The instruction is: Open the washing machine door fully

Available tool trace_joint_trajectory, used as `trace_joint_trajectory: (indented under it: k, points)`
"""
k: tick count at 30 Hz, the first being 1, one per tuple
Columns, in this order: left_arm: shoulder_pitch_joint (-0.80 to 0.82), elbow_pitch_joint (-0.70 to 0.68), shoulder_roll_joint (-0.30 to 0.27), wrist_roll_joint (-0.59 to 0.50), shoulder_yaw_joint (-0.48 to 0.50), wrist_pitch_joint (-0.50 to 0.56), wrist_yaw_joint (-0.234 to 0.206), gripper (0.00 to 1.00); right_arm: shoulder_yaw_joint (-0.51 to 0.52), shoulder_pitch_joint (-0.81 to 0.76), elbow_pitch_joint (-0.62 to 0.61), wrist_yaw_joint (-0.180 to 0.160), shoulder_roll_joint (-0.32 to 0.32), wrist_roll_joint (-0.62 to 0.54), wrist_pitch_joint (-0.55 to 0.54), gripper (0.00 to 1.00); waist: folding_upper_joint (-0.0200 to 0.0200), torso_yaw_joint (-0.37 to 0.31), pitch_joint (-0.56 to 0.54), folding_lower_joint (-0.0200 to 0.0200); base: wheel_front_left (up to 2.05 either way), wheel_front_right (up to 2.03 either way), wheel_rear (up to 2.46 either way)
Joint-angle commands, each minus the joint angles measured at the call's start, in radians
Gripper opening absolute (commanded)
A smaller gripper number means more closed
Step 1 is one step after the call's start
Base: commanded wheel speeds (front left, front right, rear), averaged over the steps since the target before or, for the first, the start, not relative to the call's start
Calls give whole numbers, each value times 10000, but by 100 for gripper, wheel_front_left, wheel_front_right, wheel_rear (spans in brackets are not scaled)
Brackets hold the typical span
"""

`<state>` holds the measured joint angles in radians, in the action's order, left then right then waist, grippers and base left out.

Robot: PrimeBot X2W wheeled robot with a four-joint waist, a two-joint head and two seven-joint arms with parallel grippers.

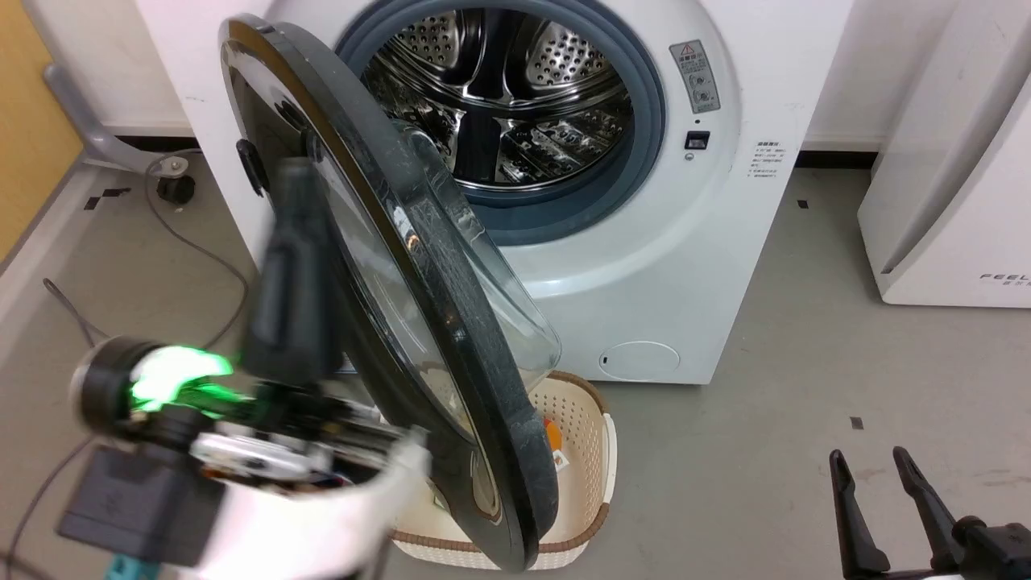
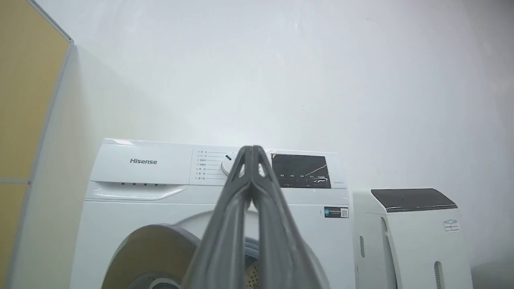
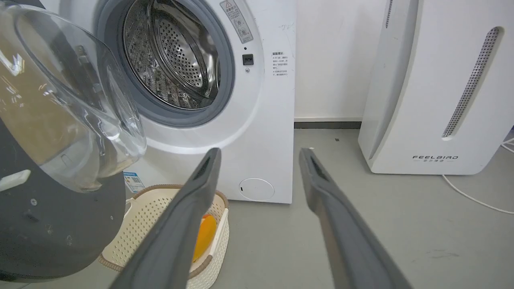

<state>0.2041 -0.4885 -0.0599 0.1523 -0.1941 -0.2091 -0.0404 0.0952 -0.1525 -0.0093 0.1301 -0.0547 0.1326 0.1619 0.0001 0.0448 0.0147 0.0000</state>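
Note:
The washing machine [image 1: 685,266] is a white front-loader with a grey gasket and a bare steel drum [image 1: 499,89]. Its round black door [image 1: 451,338] stands swung out, edge-on to the head view, with the glass bowl [image 3: 60,100] facing the drum. My left gripper [image 1: 296,173], blurred, is moving in front of the door's outer face on its left side. Its tips meet in the left wrist view, so the left gripper [image 2: 251,150] is shut with nothing in it, pointing at the washer's control panel [image 2: 209,164]. My right gripper [image 1: 870,457] hangs open at the lower right, away from the door.
A cream perforated basket [image 1: 592,451] with an orange item [image 3: 204,237] sits on the floor under the door. A white appliance lettered FEELBIRD [image 3: 433,100] stands right of the washer. A cable [image 1: 201,250] and a grey castor leg [image 1: 105,137] lie at the left.

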Motion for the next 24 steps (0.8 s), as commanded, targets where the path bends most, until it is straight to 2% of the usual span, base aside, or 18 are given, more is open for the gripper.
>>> trace_joint_trajectory:
  k: [1, 6, 13, 21, 24]
  points:
    - [110, -154, 20, 109, -240, 114, 85, 0, -1, 126, 33, 6, 45, 37, 82, 100, -1, -15, 29, 0, 0, 0, 0]
    - [140, -671, 59, 655, -1876, 848, 514, 0, 20, 189, 116, 6, 45, 37, 124, 100, -1, -48, 95, 0, 0, 0, 0]
    - [-612, -133, 67, 1429, -4021, 2131, 994, 0, 70, 220, 232, 6, 45, 25, 132, 100, -1, -14, 78, 0, 0, 0, 0]
    - [-1774, 851, -428, 2041, -5040, 3792, 1015, 0, 115, 176, 281, 6, 45, -36, 122, 100, -1, 118, 5, 0, 0, 0, 0]
    - [-1869, 1407, -528, 2059, -5157, 3987, 1009, 0, 114, 189, 284, 6, 45, -64, 104, 100, -1, 163, 5, 0, 0, 0, 0]
